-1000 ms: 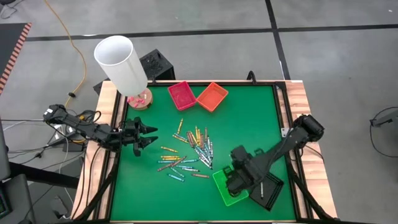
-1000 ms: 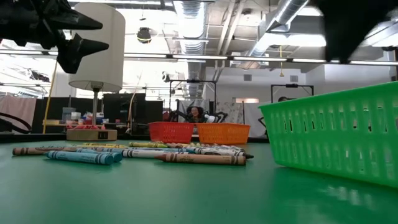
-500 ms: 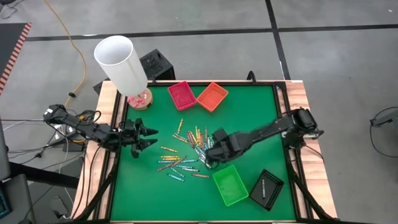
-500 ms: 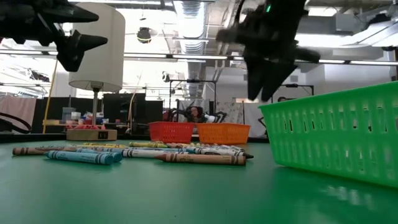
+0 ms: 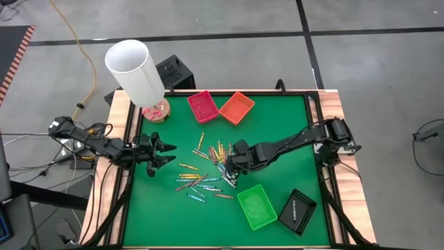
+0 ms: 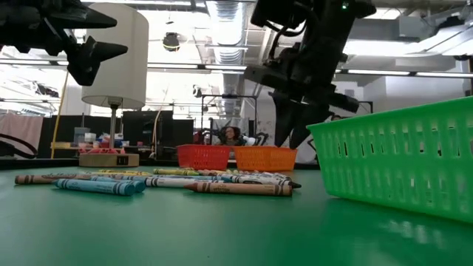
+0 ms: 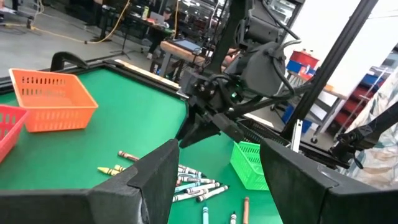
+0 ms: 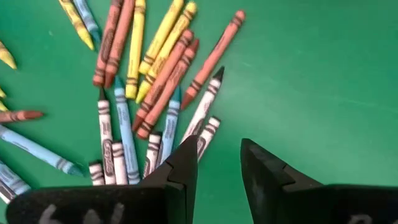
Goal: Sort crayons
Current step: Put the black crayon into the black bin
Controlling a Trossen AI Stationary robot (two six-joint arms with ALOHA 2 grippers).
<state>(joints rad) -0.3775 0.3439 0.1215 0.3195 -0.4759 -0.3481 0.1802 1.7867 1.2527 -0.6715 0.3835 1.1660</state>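
- The crayons lie loose in a scattered heap near the middle of the green table, in yellow, orange, red-brown, blue and grey-white wraps.
- The right hand hangs just above the heap's right edge; in the right wrist view its two dark fingers stand partly apart with bare green between them, gripping nothing, beside the grey-white crayons.
- The left hand waits over the table's left side, apart from the heap, its fingers spread and empty.
- A green tray sits near the front edge just right of the heap, with a black tray beside it holding one stick.
- A red tray and an orange tray stand touching at the far edge.
- A lamp with a white shade stands at the far left corner.
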